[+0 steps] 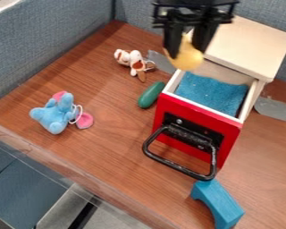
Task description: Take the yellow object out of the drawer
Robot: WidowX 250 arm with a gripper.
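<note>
Camera view, item one: yellow object (187,59), rounded below and tapering upward, upper centre of the frame, raised near the far left wall of the open drawer (196,106). Handling, as judged: light, likely firm rather than soft, smooth enough to turn or slide if pinched off-centre, not notably fragile; best taken across opposite sides of the narrower upper part, with the rounded end hanging free. Position relative to the claw (187,47): between its two black fingers, the bulge showing below their tips. State of the claw: fingers parted by about the thickness of the object and seemingly closed on it; exact contact at the pads cannot be told. Drawer: red front, pale wooden walls, blue cloth (211,93) inside, black handle (180,169) facing the lower part of the frame. Behind, upper right: pale wooden cabinet top (250,44). Left of the drawer: green object (151,95), oblong, on the brown surface (112,129). Upper left of centre: small brown-and-white plush (133,61). Left: light blue plush (53,115) with pink parts. Lower right: blue arched block (219,204), near the handle.
</note>
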